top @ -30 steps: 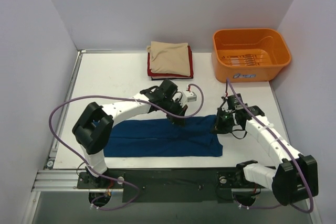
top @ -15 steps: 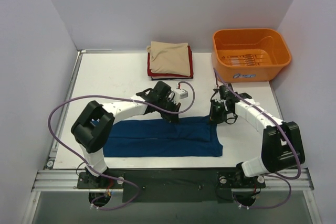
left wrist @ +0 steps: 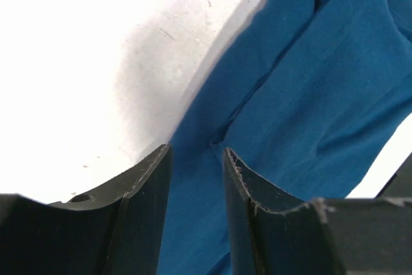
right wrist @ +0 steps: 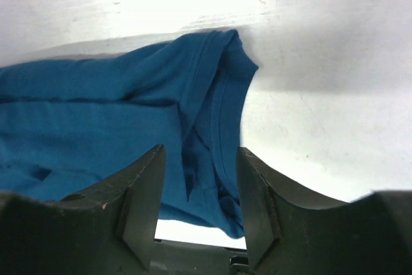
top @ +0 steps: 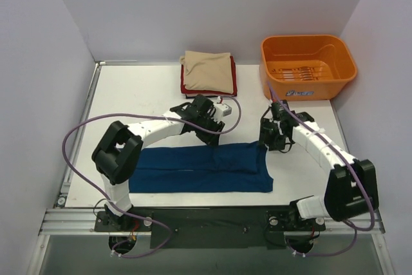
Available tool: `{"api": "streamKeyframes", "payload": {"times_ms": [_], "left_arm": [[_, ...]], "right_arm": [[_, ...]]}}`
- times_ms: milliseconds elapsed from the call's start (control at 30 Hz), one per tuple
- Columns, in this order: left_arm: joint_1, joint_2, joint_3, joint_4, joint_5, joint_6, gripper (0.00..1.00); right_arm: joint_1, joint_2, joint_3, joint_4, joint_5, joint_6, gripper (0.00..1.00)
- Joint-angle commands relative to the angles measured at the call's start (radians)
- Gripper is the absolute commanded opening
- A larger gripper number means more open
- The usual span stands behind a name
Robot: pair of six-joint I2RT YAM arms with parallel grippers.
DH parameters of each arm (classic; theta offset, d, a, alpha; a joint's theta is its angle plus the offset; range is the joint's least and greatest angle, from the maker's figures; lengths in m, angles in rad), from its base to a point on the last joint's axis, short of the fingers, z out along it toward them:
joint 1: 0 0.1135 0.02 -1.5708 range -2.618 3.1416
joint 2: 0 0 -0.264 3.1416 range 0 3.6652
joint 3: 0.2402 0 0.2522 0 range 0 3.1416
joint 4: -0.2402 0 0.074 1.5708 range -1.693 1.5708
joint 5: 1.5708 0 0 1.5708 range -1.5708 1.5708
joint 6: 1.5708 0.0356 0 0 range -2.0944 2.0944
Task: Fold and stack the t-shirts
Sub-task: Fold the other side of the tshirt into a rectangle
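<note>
A dark blue t-shirt [top: 203, 167] lies folded into a long band across the near part of the white table [top: 129, 94]. No chest print shows on it. My left gripper [top: 212, 138] is open just above the band's far edge near its middle; the left wrist view shows blue cloth [left wrist: 309, 94] beneath the gap. My right gripper [top: 267, 143] is open over the band's far right corner, where the collar end [right wrist: 219, 94] lies. A stack of folded shirts, beige [top: 207, 71] on red [top: 187, 88] on dark, sits at the back.
An orange plastic tub [top: 308, 66] stands at the back right. Purple cables loop from both arms. Pale walls close in the table on the left, right and back. A metal rail [top: 193, 220] runs along the near edge.
Both grippers have moved a little away from me, from over the blue band to its far edge. The blue shirt's far right corner has been drawn in slightly.
</note>
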Motion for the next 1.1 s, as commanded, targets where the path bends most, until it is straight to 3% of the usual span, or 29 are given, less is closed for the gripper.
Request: {"api": "streamKeyframes", "payload": {"times_ms": [0,67,100,167,233,300,533,667,800,967,1067], "left_arm": [[0.015,-0.093,0.063,-0.044,-0.085,0.091,0.47],[0.012,-0.13,0.072,-0.06,-0.044,0.134,0.45],[0.009,-0.138,0.073,-0.074,-0.015,0.139,0.36],[-0.01,-0.144,0.037,-0.08,0.112,0.121,0.27],[-0.041,-0.138,-0.04,-0.017,0.224,0.075,0.26],[-0.069,-0.115,-0.091,0.044,0.243,0.055,0.26],[-0.034,0.046,-0.063,0.1,0.177,-0.031,0.26],[-0.024,0.083,-0.068,0.072,0.111,0.024,0.26],[-0.021,0.059,-0.034,0.032,0.082,0.071,0.27],[-0.023,-0.024,0.044,-0.072,0.274,0.151,0.4],[-0.018,-0.104,0.078,-0.167,0.3,0.2,0.43]], "right_arm": [[0.092,-0.146,0.016,-0.078,0.098,0.067,0.36],[0.134,-0.157,0.002,-0.06,0.067,0.102,0.19],[0.141,-0.154,-0.022,-0.046,0.037,0.131,0.08],[0.146,-0.146,-0.081,0.041,-0.058,0.188,0.0],[0.146,-0.13,-0.145,0.153,-0.111,0.248,0.0],[0.146,-0.102,-0.188,0.185,-0.119,0.273,0.0],[0.112,0.027,-0.279,0.213,-0.089,0.268,0.0],[0.091,0.002,-0.303,0.207,-0.072,0.26,0.0],[0.068,-0.013,-0.265,0.158,-0.066,0.228,0.0],[0.071,-0.067,-0.138,0.002,-0.039,0.158,0.0],[0.074,-0.155,-0.037,-0.138,0.009,0.136,0.14]]}}
